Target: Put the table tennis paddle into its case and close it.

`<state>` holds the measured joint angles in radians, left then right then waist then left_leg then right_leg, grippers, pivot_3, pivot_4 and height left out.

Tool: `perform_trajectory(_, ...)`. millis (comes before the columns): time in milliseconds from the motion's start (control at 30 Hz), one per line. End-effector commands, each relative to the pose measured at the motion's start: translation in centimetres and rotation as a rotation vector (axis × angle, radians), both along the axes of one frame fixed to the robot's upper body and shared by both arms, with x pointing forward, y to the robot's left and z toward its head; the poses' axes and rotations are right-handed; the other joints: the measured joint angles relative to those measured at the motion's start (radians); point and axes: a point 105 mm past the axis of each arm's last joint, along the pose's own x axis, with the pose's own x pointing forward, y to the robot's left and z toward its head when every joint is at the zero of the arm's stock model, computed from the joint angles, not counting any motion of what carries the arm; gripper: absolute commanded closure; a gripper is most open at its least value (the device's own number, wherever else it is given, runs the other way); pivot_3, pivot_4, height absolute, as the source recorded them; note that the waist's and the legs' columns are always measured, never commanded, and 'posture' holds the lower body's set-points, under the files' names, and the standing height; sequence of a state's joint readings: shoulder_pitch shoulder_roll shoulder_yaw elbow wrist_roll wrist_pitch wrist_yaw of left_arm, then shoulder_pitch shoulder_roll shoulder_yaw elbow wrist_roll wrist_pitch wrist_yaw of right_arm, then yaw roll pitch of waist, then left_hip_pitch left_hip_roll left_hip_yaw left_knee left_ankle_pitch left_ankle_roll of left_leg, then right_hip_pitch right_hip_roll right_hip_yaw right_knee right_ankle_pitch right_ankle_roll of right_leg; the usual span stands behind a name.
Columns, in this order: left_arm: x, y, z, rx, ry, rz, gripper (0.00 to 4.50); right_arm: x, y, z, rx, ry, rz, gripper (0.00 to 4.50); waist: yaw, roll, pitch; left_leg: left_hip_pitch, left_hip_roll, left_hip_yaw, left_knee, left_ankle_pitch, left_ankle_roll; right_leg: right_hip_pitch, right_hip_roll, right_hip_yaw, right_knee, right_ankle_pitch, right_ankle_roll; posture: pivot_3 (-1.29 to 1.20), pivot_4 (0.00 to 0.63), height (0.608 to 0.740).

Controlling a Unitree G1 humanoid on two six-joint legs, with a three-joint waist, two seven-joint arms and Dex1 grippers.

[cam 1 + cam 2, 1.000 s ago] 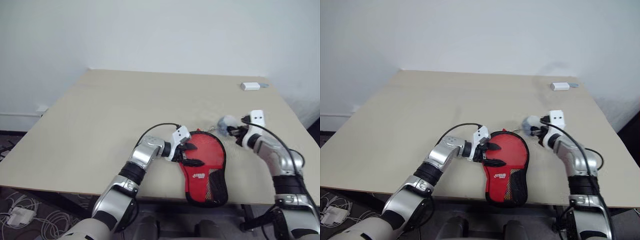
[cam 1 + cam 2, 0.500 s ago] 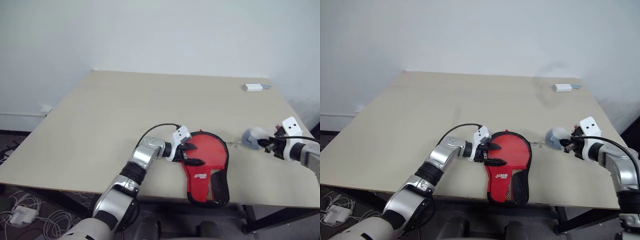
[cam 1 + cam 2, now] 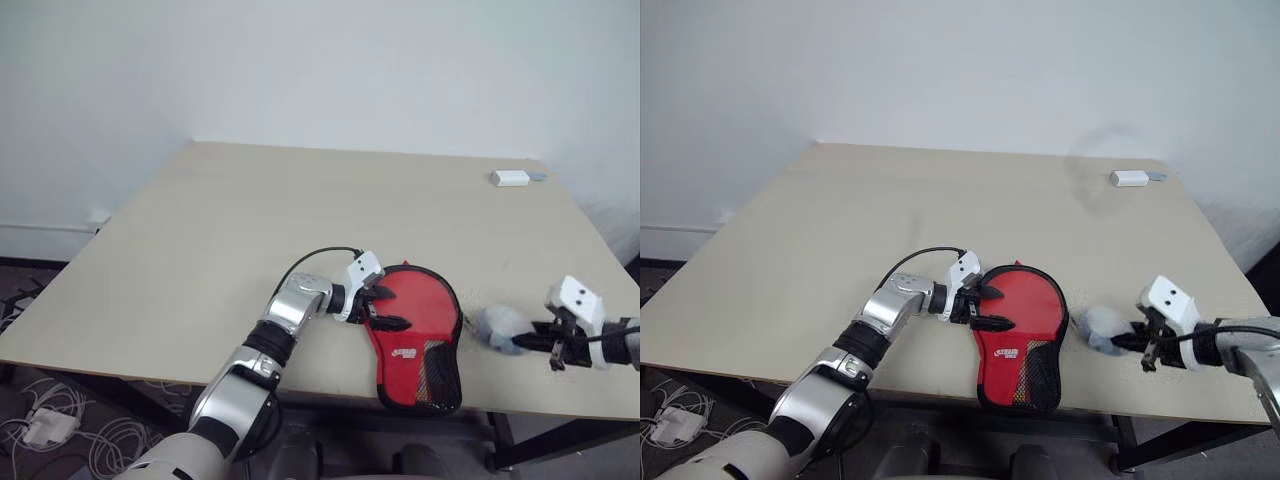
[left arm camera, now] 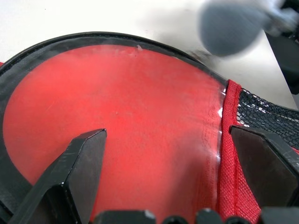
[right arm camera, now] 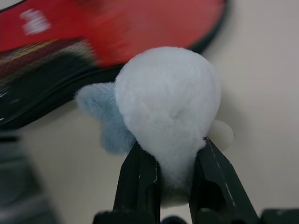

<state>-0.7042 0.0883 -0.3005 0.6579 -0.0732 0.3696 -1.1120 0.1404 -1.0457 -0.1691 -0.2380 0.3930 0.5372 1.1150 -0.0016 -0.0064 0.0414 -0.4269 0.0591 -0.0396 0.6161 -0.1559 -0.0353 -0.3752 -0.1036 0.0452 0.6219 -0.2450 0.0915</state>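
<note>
Nearest to us, at the front edge of the counter [image 3: 200,230], lies the case [image 3: 412,338], red with a black zip rim and a black mesh panel at its narrow end. The table tennis paddle is not visible on the counter, so we judge that it is already inside, but we cannot confirm it.

Our left gripper [image 3: 385,308] rests on the round part of the case with its two black fingers [image 4: 74,168] spread wide, one on each side of the red fabric. It grasps nothing; it only pins the case down.

To the right of the case, our right gripper [image 3: 1130,343] has its fingers almost closed on a fluffy white and pale blue pompom [image 3: 1102,329], which we take for the zip pull. It hangs just beside the rim of the case.

To close the zip well, we should keep the left gripper pressing flat, so that the case does not slide. We should pull the pompom along the rim and not away from it, and low over the counter. The soft fur may slip, so a steady, slow pull is safer.

Far behind, near the back right corner, lies a small white device [image 3: 509,177], well apart.
</note>
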Motion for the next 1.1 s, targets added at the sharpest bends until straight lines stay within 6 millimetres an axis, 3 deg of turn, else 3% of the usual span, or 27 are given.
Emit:
perform_trajectory(33,-0.4,1.2,-2.8,0.088,0.083,0.049,0.0,-1.1,0.5,1.3,-0.036,-0.018,0.087,4.18,0.001,0.0,0.0,0.0,0.0,0.0,0.0,0.0,0.0,0.0,0.0,0.0,0.0,0.0,0.0,0.0,0.0,0.74)
perform_trajectory(267,-0.3,1.2,-2.8,0.087,0.086,0.056,0.0,-4.8,1.6,1.0,-0.014,0.085,0.199,4.19,0.001,-0.001,0.0,0.0,0.0,0.0,0.001,-0.001,0.0,0.0,0.0,0.0,-0.001,0.0,0.0,0.0,0.0,0.74)
perform_trajectory(433,0.0,1.0,-2.5,0.084,0.08,0.059,0.0,-8.6,3.4,0.7,0.043,0.191,0.319,4.2,0.001,-0.001,-0.001,0.0,0.0,-0.001,0.002,-0.002,-0.001,0.001,-0.001,-0.001,-0.001,-0.001,0.001,0.0,0.0,0.74)
perform_trajectory(600,0.1,1.0,-2.5,0.083,0.077,0.065,0.0,-10.8,5.1,0.7,0.085,0.227,0.419,4.2,-0.001,-0.003,-0.001,0.0,0.001,-0.001,0.007,-0.005,0.0,0.001,-0.001,-0.001,-0.001,-0.001,0.001,0.0,0.0,0.74)
perform_trajectory(767,0.3,1.2,-2.4,0.081,0.075,0.074,0.0,-11.7,7.7,1.4,0.178,0.23,0.503,4.2,-0.001,-0.003,-0.001,0.0,0.001,0.0,0.008,-0.006,0.0,0.002,-0.001,-0.001,-0.001,-0.001,0.001,0.0,0.0,0.74)
perform_trajectory(933,0.5,1.5,-2.3,0.081,0.076,0.092,0.0,-11.7,9.9,1.2,0.252,0.226,0.534,4.2,-0.001,-0.005,-0.001,0.0,0.002,0.0,0.008,-0.007,0.0,0.002,-0.001,-0.002,-0.002,-0.001,0.001,0.0,0.0,0.74)
perform_trajectory(1100,0.4,1.6,-2.3,0.081,0.081,0.095,0.0,-10.8,10.8,0.4,0.244,0.2,0.567,4.2,-0.005,-0.005,-0.001,0.0,0.002,0.0,0.008,-0.007,0.0,0.002,-0.001,-0.002,-0.002,-0.001,0.001,0.0,0.0,0.74)
